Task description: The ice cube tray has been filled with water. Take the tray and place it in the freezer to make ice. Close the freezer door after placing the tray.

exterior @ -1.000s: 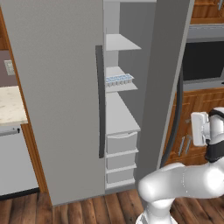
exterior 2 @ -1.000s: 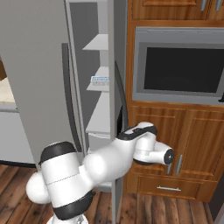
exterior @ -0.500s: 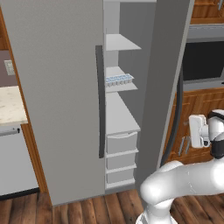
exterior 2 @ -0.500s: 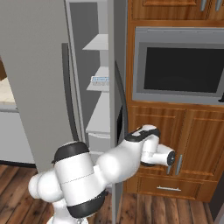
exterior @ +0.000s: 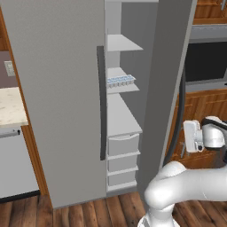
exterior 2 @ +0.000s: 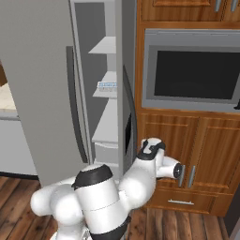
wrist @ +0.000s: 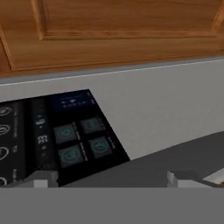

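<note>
I see the ice cube tray [exterior: 120,81] lying flat on a white shelf [exterior: 124,88] inside the freezer [exterior: 122,111], its long axis running side to side along the shelf's front edge, cells facing up. It is a small white plastic rectangle, and the water [exterior: 119,80] shows as rows of pale blue squares. From the right base camera the ice cube tray [exterior 2: 107,86] sits at about 10 o'clock from my arm, deep in the narrow grey compartment.

The freezer is smooth grey with flat white shelves above and three white drawers [exterior: 123,159] stacked below. The freezer door [exterior: 170,80] stands open, seen nearly edge-on, with its dark curved bar handle [exterior: 177,119] on the outer face. The plain grey door [exterior: 57,97] to the left carries a straight dark vertical handle [exterior: 102,115].

My pincer [exterior: 191,136] sits outside that open door, well apart from the tray, which lies at roughly 10 o'clock from it in the left base camera. The door stands between them. Its fingers are spread wide with nothing between them. Through the hand camera I look at the microwave's black control panel [wrist: 57,135] with its faint square icons, grey housing around it, and glossy brown wood cabinetry [wrist: 113,30] beyond.
</note>
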Available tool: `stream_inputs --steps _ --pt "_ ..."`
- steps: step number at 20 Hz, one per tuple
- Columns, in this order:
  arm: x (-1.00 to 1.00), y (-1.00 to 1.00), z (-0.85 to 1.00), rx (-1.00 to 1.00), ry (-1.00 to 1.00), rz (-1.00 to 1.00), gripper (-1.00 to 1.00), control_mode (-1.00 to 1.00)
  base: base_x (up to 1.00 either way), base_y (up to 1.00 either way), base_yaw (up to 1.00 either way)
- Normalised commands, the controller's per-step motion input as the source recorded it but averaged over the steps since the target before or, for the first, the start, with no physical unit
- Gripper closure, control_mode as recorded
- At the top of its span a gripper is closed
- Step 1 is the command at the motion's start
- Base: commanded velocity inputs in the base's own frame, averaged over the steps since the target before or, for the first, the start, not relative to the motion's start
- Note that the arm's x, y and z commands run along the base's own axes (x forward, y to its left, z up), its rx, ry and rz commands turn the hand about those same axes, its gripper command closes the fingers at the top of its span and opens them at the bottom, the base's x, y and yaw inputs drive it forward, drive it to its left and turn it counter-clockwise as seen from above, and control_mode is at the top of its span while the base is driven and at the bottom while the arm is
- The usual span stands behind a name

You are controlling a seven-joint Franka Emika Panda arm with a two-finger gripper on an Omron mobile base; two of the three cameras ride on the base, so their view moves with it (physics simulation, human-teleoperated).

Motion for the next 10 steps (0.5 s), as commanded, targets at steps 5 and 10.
stream_inputs --steps 5,10 --pt "0.17 0.30 -0.31 0.00 0.00 0.05 -1.00 -1.00 0.00 0.00 0.00" --pt "0.22 0.19 -0.26 0.00 0.00 0.05 -1.00 -1.00 0.00 0.00 0.00"
